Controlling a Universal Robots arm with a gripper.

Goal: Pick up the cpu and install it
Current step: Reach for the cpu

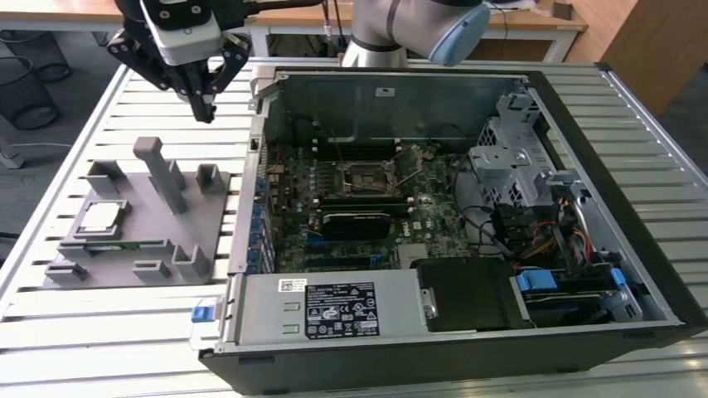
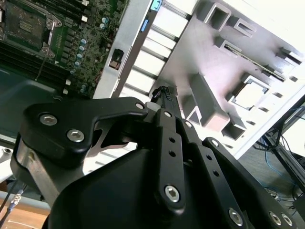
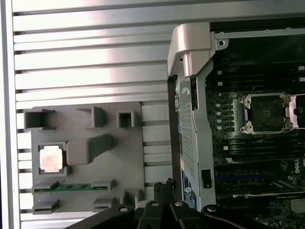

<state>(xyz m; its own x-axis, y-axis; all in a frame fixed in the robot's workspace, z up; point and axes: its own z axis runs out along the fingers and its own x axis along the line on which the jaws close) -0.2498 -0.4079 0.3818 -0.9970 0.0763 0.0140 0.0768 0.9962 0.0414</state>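
Note:
The cpu (image 1: 103,217), a small pale silvery square, lies flat in a recess of the grey holder (image 1: 124,255) on the slatted table at the exterior view's left. Both wrist views show the cpu (image 3: 51,159) (image 2: 248,96) in that recess. My gripper (image 1: 204,113) hangs above the table behind the holder, between it and the computer case, well apart from the cpu. Its black fingers (image 3: 157,190) are pressed together, shut on nothing. The bare cpu socket (image 1: 369,176) (image 3: 267,112) sits open on the motherboard inside the case.
The open computer case (image 1: 619,108) lies on its side at the exterior view's right, with drive cages, cables and a power supply (image 1: 332,307) inside. A tall grey post (image 1: 162,170) stands on the holder. A green memory stick (image 3: 71,187) rests in a holder slot.

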